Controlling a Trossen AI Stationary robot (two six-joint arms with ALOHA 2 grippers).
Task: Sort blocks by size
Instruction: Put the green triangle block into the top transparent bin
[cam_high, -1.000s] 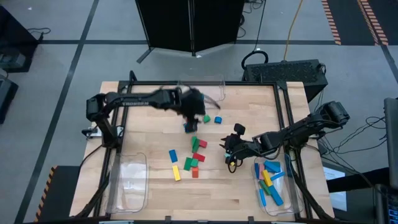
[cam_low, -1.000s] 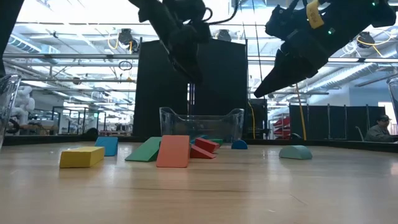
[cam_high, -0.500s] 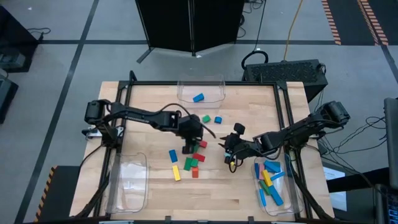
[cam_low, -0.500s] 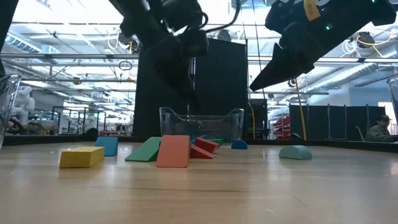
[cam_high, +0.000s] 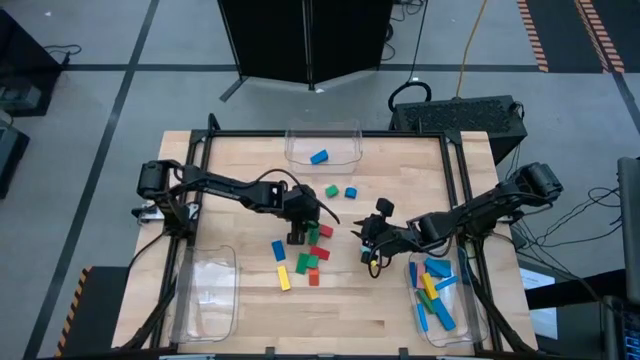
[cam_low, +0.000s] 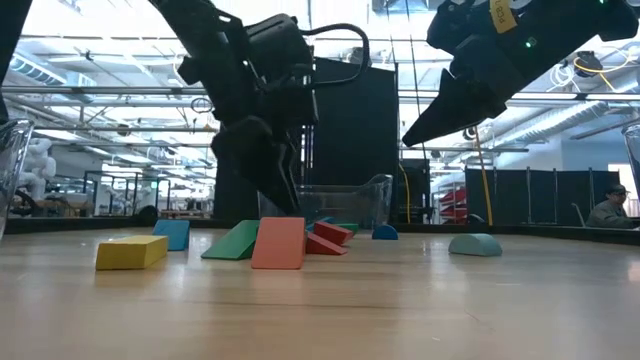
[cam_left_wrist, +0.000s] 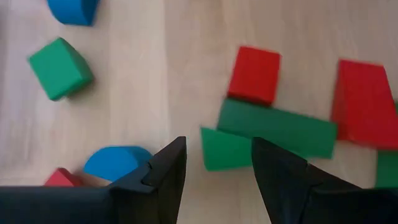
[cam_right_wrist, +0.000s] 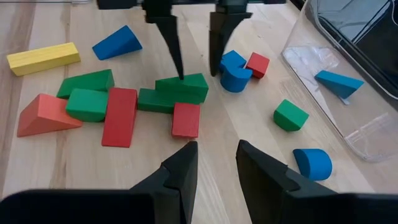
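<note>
Left gripper (cam_right_wrist: 194, 43), fingers apart, straddles the green wedge (cam_right_wrist: 182, 87) directly beneath (right gripper (cam_right_wrist: 214, 165) farther, fingers parted).

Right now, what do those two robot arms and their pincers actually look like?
Both arms are dark, slim and jointed. The left arm has faint pale lettering and a looping black cable. The right gripper tapers to a point under a yellow tag and a green light. The left gripper has two black wedge-shaped fingers.

overhead, table-level, two close wrist cams; all share blocks (cam_high: 310, 250).
</note>
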